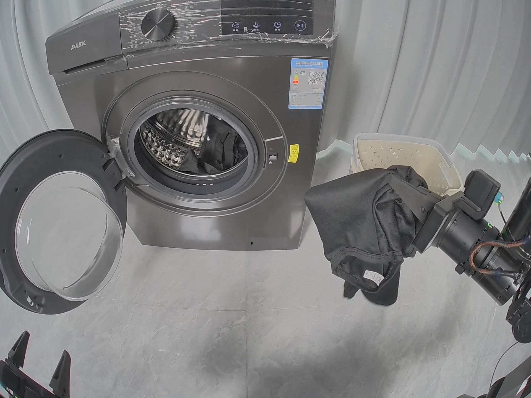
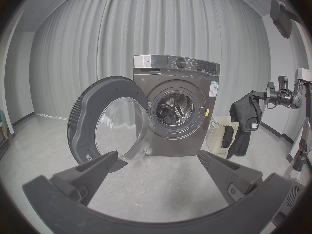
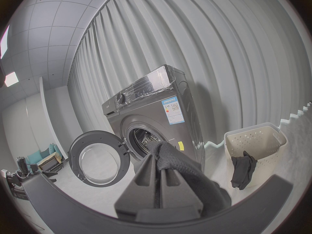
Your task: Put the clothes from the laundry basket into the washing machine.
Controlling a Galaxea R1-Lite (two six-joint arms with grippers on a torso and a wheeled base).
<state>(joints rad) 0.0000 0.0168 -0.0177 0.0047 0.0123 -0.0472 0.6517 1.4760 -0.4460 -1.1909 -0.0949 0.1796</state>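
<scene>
While my right pincer (image 1: 409, 197) hangs in the air just in front of the laundry basket (image 1: 437, 158), the black garment (image 1: 359, 222) droops from its tips, bunched up at the top with a loose end trailing down. It hangs off to the right of the washing machine (image 1: 221, 84), apart from it, and clear of the floor (image 1: 249, 316). The machine's door (image 1: 55, 222) is swung wide open on my left, and dark clothes (image 1: 221, 153) already lie inside the drum (image 1: 171, 139). From my head the held garment covers the near wall of the basket. From my right wrist I see that wall plainly, with a second dark piece (image 3: 243, 173) draped over the rim and hanging down the outside. My left wrist gives the side-on look: the garment (image 2: 247, 114) dangles from the right pincer (image 2: 263, 96), and its long tail reaches down in front of the basket (image 2: 216, 137) without touching the floor. Seen from the right wrist, my right pincer (image 3: 159, 176) is pressed together on a fold of the garment (image 3: 182, 169), the cloth spilling over one finger. My left pincer (image 2: 157, 155) is held up well clear of the floor on the door's side, spread wide, with nothing between its fingers (image 2: 97, 169) and touching nothing.
</scene>
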